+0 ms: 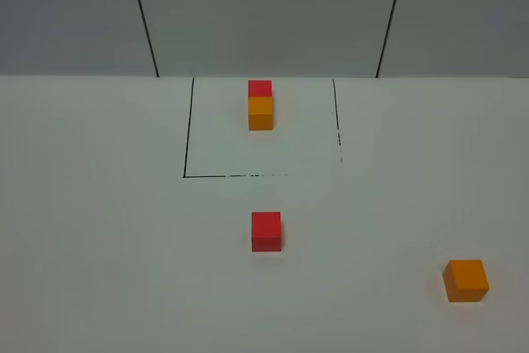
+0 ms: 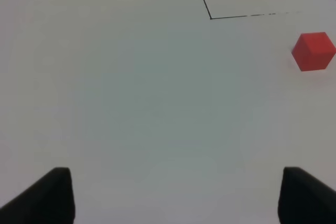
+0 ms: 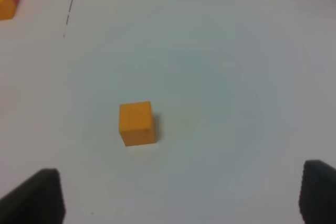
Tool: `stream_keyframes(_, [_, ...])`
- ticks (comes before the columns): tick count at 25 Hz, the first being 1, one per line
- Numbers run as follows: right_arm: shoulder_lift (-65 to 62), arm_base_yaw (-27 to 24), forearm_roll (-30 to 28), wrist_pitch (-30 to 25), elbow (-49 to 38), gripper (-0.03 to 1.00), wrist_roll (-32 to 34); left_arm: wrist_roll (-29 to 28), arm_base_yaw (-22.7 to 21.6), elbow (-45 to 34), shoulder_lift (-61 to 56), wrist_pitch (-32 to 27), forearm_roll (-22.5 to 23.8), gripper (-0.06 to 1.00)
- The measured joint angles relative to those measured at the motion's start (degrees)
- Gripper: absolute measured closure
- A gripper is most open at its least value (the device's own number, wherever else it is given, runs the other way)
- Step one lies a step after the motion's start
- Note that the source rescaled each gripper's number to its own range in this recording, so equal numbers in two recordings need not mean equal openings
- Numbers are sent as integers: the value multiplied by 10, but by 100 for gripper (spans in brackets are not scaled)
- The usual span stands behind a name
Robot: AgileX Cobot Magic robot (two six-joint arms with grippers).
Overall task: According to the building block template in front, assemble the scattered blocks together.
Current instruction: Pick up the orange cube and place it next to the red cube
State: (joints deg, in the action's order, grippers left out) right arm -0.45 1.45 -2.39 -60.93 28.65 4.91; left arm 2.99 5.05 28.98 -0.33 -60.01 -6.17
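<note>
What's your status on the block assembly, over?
Left gripper open, empty; right gripper open, empty. Red cube and orange cube apart, not yet joined. Template untouched. Nothing between the cubes.

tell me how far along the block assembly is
Done: nothing; the red cube and orange cube lie apart, outside the square around the template. In hand: nothing; the left gripper and right gripper are open, empty. Left: pick both up and join them like the template.

surface: white matte tabletop (image 1: 99, 245) | backdrop: grey wall panels (image 1: 264, 14), two dark seams (image 1: 142, 14) | light: even, soft
</note>
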Motion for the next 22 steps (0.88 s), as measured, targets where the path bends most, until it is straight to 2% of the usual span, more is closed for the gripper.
stream_keyframes(22, [0, 0, 0, 0, 0, 18, 0, -3, 0, 0, 0, 1, 2, 24])
